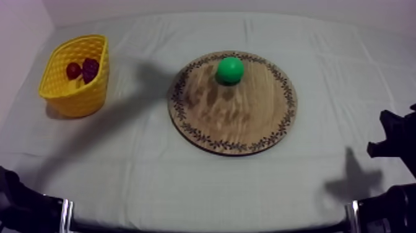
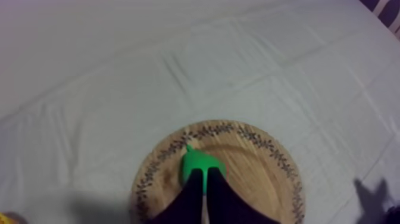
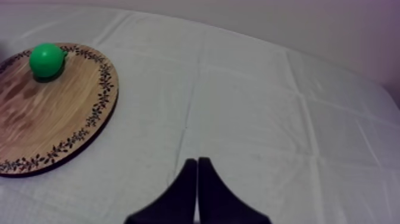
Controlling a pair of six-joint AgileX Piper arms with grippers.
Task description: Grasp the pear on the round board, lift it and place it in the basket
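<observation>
Partly hidden pear (image 2: 194, 162), behind left gripper (image 2: 206, 174)

Green pear (image 1: 230, 70) sits on wooden board (image 1: 235, 121), yellow basket (image 1: 83, 99) apart.

Left jaws closed, right jaws closed

**No writing to record**

We find no text, label, brand, number or sign that can be read. The wooden board (image 1: 235, 121) carries a ring of dark leafy sprigs round its rim, which is ornament and not lettering. The yellow basket (image 1: 80, 99) shows plain woven walls with no tag. The grey-white cloth (image 1: 186, 186) shows only fold lines.
</observation>
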